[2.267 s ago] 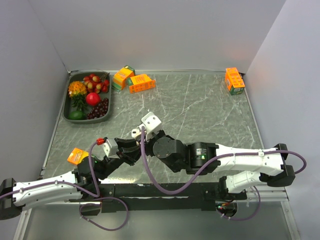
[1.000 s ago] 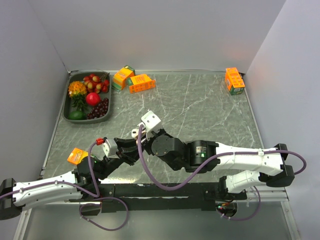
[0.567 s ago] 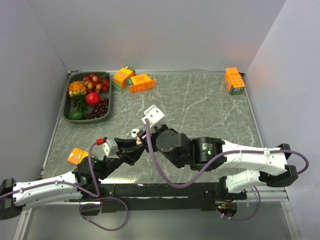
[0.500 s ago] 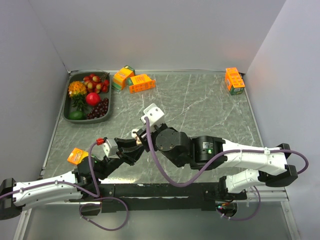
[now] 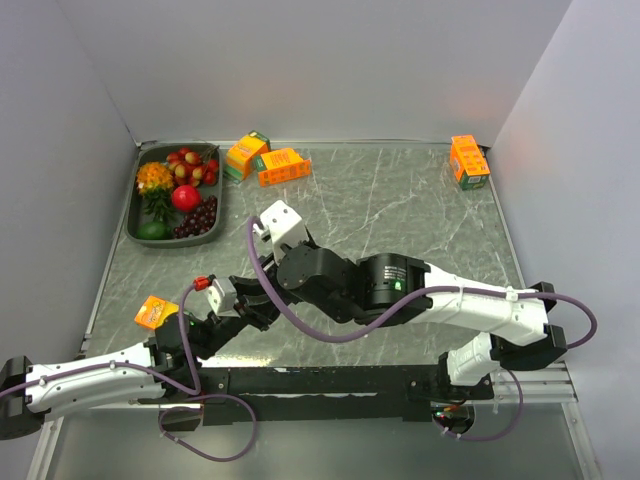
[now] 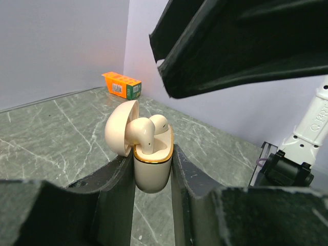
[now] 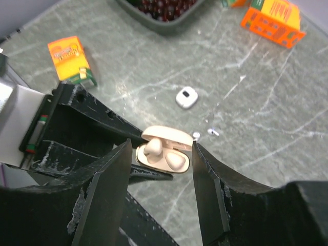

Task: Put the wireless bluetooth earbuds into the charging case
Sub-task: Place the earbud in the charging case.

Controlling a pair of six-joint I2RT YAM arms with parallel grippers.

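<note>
A: Where is the charging case (image 6: 151, 177)?

B: The left hand (image 6: 152, 160) pinches it by its lower body, one finger on each side. The case stands upright with its lid swung open.

A: And the earbuds (image 6: 144, 134)?

B: Two cream-coloured earbuds sit inside the charging case, side by side. In the left wrist view, the one nearer to the lid stands a little higher than the other.

A: What does the right hand (image 7: 161, 145) do?

B: It hangs just above the charging case and does not touch it. Its fingers are spread and nothing is between them. Through the gap one sees the case below.

A: Is something else near the case?

B: Yes. A small white case (image 7: 186, 97) lies on the desk (image 7: 266, 102), near the charging case, on the side away from the left arm. Between it and the charging case lie two tiny white bits (image 7: 196, 135). They are too small to say exactly what they are. An orange box (image 7: 72, 59) lies well apart from the charging case, beside the left arm.
</note>
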